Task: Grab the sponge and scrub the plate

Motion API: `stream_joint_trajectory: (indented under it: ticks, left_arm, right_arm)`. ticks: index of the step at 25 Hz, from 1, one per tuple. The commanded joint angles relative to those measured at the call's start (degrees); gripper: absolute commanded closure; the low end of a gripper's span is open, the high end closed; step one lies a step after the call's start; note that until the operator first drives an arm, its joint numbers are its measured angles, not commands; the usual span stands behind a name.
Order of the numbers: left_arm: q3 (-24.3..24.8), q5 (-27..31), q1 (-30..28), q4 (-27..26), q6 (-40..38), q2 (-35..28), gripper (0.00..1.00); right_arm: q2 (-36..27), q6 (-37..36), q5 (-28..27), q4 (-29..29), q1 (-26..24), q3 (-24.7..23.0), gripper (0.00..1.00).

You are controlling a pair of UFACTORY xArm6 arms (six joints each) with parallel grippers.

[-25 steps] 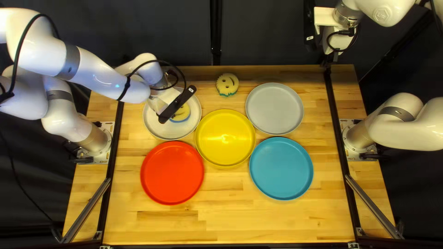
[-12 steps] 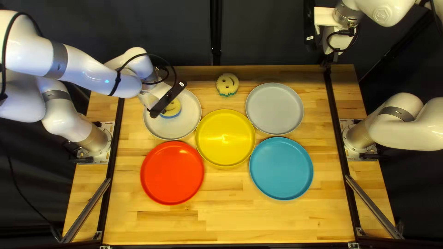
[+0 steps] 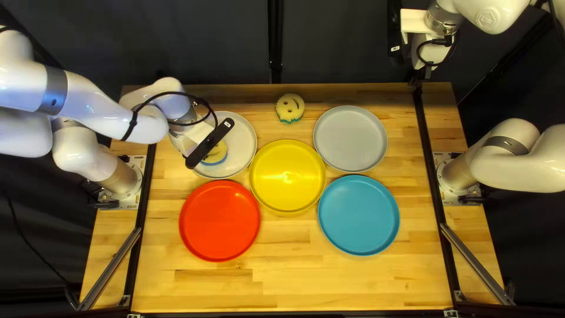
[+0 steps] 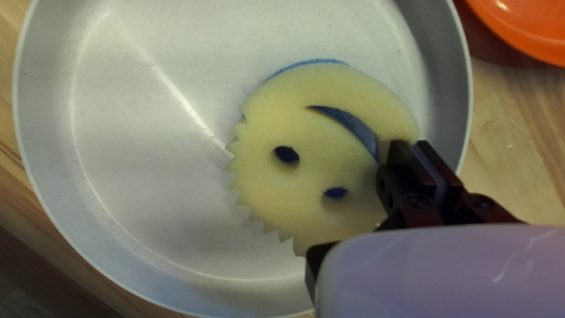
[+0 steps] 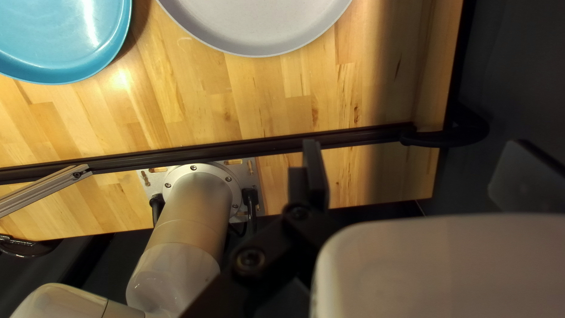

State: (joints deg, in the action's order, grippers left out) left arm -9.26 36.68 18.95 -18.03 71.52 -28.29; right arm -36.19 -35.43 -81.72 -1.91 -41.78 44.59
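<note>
Gripping sponge (image 4: 309, 150) in left claw (image 4: 362, 212), clamped tight | sponge on white plate (image 4: 132, 132), far left | right claw (image 5: 415, 172) spread wide, empty

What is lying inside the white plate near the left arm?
A yellow smiley sponge with a blue underside lies in the white plate, gripped by the left gripper. The plate surface beneath it is covered.

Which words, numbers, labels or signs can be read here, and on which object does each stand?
No text is readable.
White label on the black bar over the white plate: too small to read.
Held sponge and far sponge: smiling faces only, no letters.
</note>
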Motion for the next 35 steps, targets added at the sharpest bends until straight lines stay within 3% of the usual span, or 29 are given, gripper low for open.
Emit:
stream_joint_trajectory:
  ticks: [1,7,14,25,35]
  left_arm:
    - [1.0,1.2,4.4,-0.1,3.4,-1.5,1.00]
    - [0.4,1.9,9.5,-0.6,7.5,-0.4,1.00]
    - [-5.3,-0.1,10.1,-1.7,10.2,7.9,1.00]
    - [-11.4,-2.4,4.2,-2.3,7.8,13.9,1.00]
    - [-7.2,-7.2,-4.7,-4.4,4.4,13.7,1.00]
  right_arm:
    - [0.0,0.0,0.0,0.0,0.0,0.0,0.00]
    - [0.0,0.0,0.0,0.0,0.0,0.0,0.00]
    - [0.0,0.0,0.0,0.0,0.0,0.0,0.00]
    - [0.0,0.0,0.0,0.0,0.0,0.0,0.00]
    - [0.0,0.0,0.0,0.0,0.0,0.0,0.00]
